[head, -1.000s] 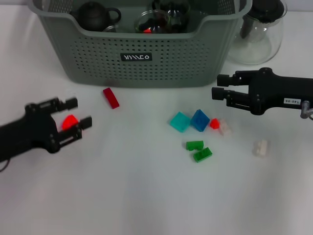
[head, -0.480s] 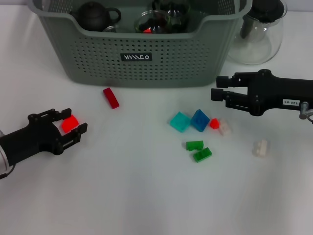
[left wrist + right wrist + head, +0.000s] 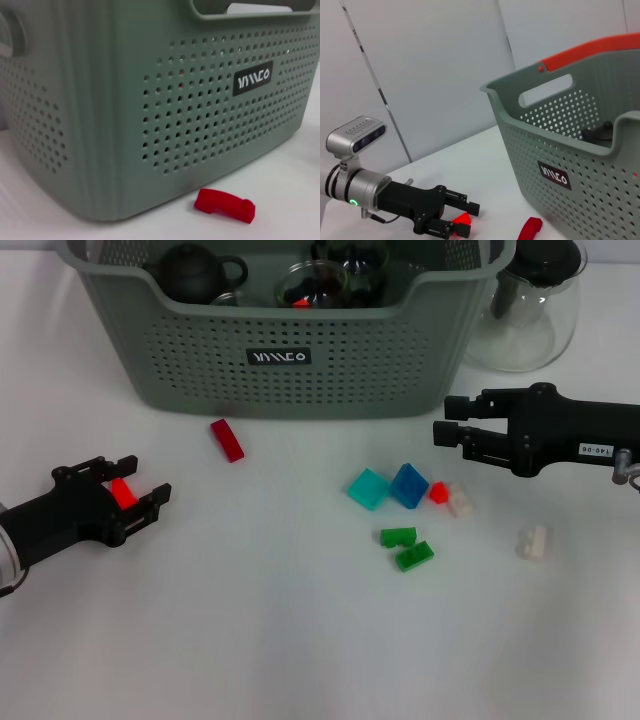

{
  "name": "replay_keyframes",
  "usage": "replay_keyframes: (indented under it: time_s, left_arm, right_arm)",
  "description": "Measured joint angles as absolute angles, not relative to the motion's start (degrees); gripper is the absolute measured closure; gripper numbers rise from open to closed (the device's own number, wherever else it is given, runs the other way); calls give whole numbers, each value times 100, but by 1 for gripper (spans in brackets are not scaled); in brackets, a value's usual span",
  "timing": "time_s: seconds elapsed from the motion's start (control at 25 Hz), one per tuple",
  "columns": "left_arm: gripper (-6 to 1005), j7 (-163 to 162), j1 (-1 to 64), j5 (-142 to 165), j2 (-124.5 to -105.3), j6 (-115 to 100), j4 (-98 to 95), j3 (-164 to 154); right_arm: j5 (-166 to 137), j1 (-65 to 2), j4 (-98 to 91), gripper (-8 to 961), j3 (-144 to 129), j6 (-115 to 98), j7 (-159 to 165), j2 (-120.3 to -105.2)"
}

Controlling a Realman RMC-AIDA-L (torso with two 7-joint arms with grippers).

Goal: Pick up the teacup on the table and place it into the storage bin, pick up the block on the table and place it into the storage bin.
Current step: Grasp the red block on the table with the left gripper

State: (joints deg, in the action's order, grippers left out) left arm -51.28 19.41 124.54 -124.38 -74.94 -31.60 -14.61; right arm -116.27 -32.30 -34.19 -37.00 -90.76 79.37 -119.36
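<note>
The left pincer (image 3: 128, 492), near the worktop's left edge, is open around a small red block (image 3: 123, 492), light, stiff and smooth, best held by its flat sides; the right pincer (image 3: 445, 426) hovers released.

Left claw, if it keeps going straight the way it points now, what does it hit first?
Probably the dark red block lying just before the storage bin, though depth is unclear; the left claw is open around a bright red block.

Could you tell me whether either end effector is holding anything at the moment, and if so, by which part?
The left end effector holds nothing, with a small red block between its open fingers; the right end effector holds nothing.
</note>
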Motion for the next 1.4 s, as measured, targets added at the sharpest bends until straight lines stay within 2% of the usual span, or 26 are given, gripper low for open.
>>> replay_keyframes:
  time_s: [1.4]
  left_arm:
    - [422, -4719, 1656, 12634, -12447, -7826, -2954, -800]
  right_arm:
    - [-11655, -3231, -3410, 529, -3713, -9054, 7936, -11936]
